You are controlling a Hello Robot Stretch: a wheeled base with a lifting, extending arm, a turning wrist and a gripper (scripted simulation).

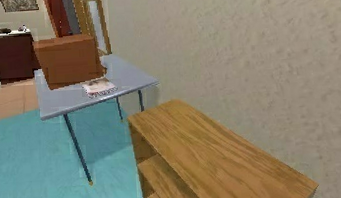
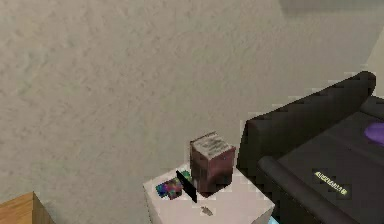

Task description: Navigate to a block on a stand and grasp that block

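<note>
Sitting upright on the white stand (image 2: pixel 238 206), brownish block (image 2: pixel 212 165), black sofa (image 2: pixel 310 140) just beside, gripper's state impossible to tell

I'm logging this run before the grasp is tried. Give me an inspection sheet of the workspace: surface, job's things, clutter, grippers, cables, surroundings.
Surface: small white stand near the wall, in the arm side view.
Job's things: brownish block upright on the stand.
Clutter: thin dark item and small multicoloured item on the stand, left of the block.
Grippers: nothing seen.
Cables: nothing seen.
Surroundings: dark furniture right of the stand; in the forward view, a wooden shelf unit, a blue-grey table bearing a brown box, and a teal rug.
</note>
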